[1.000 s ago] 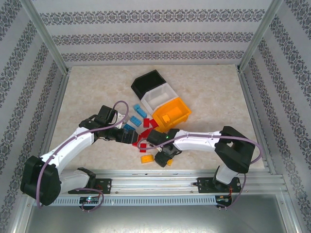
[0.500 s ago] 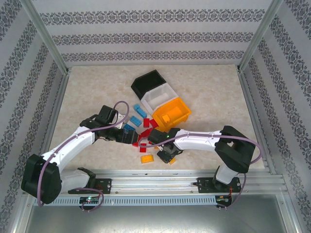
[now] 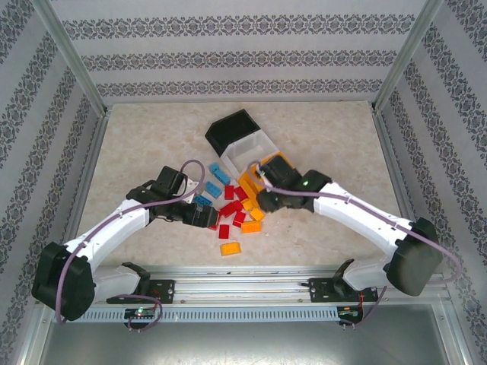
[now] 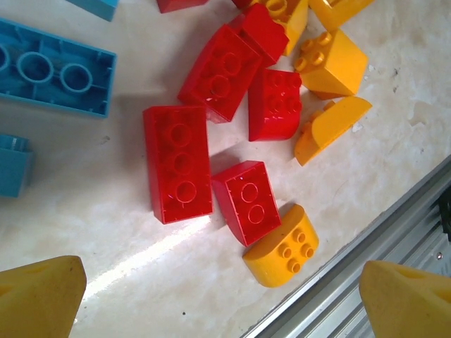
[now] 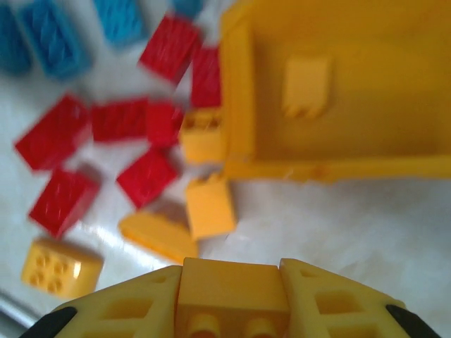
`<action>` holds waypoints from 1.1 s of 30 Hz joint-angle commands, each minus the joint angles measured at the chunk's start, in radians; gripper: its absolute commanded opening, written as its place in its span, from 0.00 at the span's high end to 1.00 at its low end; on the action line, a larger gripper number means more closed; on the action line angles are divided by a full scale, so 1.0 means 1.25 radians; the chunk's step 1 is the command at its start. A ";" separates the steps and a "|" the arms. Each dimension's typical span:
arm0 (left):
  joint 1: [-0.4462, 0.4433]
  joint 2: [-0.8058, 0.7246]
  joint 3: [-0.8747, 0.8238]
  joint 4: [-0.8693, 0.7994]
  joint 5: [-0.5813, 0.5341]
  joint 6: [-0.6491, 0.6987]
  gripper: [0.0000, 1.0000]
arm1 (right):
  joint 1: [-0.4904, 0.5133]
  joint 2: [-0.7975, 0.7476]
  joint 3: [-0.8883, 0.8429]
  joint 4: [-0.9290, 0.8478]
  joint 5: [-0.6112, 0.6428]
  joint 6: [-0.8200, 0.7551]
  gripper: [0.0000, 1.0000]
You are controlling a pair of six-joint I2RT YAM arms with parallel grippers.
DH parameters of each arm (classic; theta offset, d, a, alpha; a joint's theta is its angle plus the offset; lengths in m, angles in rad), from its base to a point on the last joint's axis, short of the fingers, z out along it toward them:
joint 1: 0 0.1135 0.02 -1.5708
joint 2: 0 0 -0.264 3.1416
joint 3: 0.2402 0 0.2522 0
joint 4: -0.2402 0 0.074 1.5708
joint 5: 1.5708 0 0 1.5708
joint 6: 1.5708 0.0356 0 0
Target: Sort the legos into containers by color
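Since a second ago the right arm has swung away from the near edge of the table and up toward the bins, while the left arm has stayed where it was. Its right gripper now pinches an orange-yellow brick between its two fingers, studs toward the wrist camera, just short of the orange-yellow bin. From above, the end of that arm covers part of the bin's near side.

One more brick of the same colour lies inside the bin. Outside its left wall sit two loose orange-yellow pieces, the farther one against the wall, and a curved orange-yellow piece lies nearer the gripper. Red bricks are scattered to the left of them, and blurred blue bricks lie beyond those.

The left gripper hangs with its fingers spread wide and nothing between them, over the red cluster. A long red brick lies beside a small red brick, which is close to a rounded orange-yellow brick. A long blue brick lies underside up past them.

The white bin stands against the far side of the orange-yellow one, and the black bin stands behind that.
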 commanded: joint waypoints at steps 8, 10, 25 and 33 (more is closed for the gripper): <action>-0.081 -0.016 0.024 -0.047 -0.085 0.040 0.00 | -0.180 0.195 0.139 0.061 -0.062 0.021 0.67; -0.084 -0.014 0.023 -0.048 -0.083 0.041 0.00 | -0.185 0.248 0.166 0.066 -0.067 0.015 0.67; -0.189 0.053 0.049 -0.075 -0.187 0.038 0.02 | -0.207 0.393 0.199 0.110 -0.086 0.024 0.48; -0.211 0.159 0.092 -0.068 -0.301 -0.052 0.20 | -0.195 0.240 0.105 0.146 -0.099 0.052 0.40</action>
